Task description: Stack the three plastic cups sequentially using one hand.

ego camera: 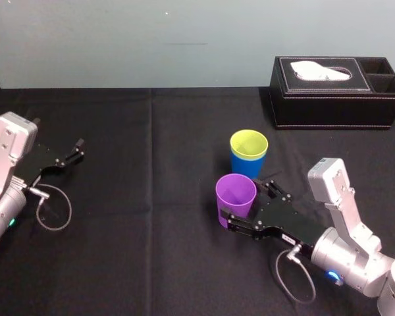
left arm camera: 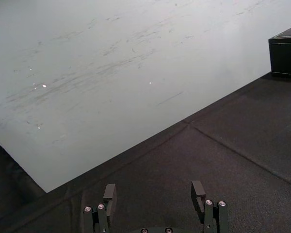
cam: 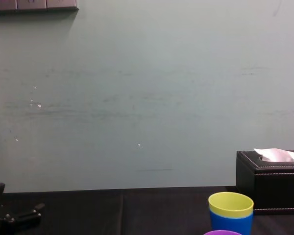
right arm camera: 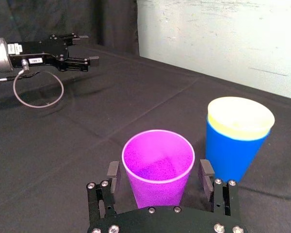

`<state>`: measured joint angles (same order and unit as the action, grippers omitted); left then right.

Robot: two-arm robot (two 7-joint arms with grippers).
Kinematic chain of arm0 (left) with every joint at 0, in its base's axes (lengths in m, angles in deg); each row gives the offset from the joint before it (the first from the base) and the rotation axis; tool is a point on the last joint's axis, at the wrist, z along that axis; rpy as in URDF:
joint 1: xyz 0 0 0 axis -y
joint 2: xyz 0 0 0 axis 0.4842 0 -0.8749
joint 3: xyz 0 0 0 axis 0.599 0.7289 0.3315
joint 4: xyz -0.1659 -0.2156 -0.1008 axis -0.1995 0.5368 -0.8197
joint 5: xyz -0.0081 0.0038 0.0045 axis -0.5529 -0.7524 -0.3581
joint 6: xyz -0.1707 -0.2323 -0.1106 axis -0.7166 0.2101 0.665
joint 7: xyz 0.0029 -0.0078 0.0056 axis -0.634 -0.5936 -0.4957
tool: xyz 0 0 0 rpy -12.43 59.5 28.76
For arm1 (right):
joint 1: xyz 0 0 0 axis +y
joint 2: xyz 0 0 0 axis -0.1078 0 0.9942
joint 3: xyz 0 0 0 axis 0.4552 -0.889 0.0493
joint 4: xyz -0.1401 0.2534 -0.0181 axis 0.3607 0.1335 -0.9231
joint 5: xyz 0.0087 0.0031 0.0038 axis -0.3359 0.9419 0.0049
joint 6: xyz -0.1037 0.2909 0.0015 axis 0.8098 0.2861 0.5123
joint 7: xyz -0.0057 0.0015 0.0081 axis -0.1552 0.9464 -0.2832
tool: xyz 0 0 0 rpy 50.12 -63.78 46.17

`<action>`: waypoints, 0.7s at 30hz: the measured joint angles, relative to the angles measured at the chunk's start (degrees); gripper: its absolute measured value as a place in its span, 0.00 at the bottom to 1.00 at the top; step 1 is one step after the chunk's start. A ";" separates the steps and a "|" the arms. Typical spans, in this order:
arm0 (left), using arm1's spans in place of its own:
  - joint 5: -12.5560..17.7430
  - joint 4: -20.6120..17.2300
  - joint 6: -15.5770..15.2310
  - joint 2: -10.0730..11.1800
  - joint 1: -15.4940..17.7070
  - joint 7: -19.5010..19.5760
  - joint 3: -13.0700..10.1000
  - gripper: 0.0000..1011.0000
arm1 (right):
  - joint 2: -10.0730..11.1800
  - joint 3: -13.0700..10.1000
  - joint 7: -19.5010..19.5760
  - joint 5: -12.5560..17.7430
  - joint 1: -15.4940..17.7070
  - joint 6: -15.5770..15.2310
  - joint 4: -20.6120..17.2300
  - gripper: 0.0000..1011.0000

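Observation:
The purple cup [ego camera: 236, 197] stands upright on the black cloth, its mouth up [right arm camera: 158, 167]. My right gripper [ego camera: 248, 201] is open around it, one finger on each side with a small gap to the wall [right arm camera: 159, 172]. Just behind it, the yellow-green cup [ego camera: 249, 144] sits nested inside the blue cup [ego camera: 248, 166]; the pair also shows in the right wrist view as a yellow-green cup [right arm camera: 240, 119] in a blue cup [right arm camera: 233, 155]. My left gripper [ego camera: 79, 146] rests open and empty at the far left of the table [left arm camera: 154, 194].
A black tissue box [ego camera: 336, 92] stands at the back right, behind the cups. A cable loop [ego camera: 52, 209] lies by the left arm. A pale wall [cam: 147, 98] rises behind the table's far edge.

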<state>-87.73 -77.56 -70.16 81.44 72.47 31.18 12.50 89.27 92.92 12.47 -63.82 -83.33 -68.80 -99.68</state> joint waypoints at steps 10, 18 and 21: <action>0.00 0.00 0.00 0.00 0.00 0.00 0.00 1.00 | -1.14 0.94 -0.09 -0.94 -1.59 0.25 1.12 0.99; 0.00 0.00 0.00 0.00 0.00 0.00 0.00 1.00 | -1.62 1.23 -0.13 -1.37 -2.06 0.35 1.74 0.99; 0.00 0.00 0.00 0.00 0.00 0.00 0.00 1.00 | -1.74 1.24 -0.03 -1.45 -2.14 0.36 1.92 0.99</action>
<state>-87.73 -77.56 -70.16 81.44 72.47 31.18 12.50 87.54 94.15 12.43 -65.27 -85.47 -68.43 -97.76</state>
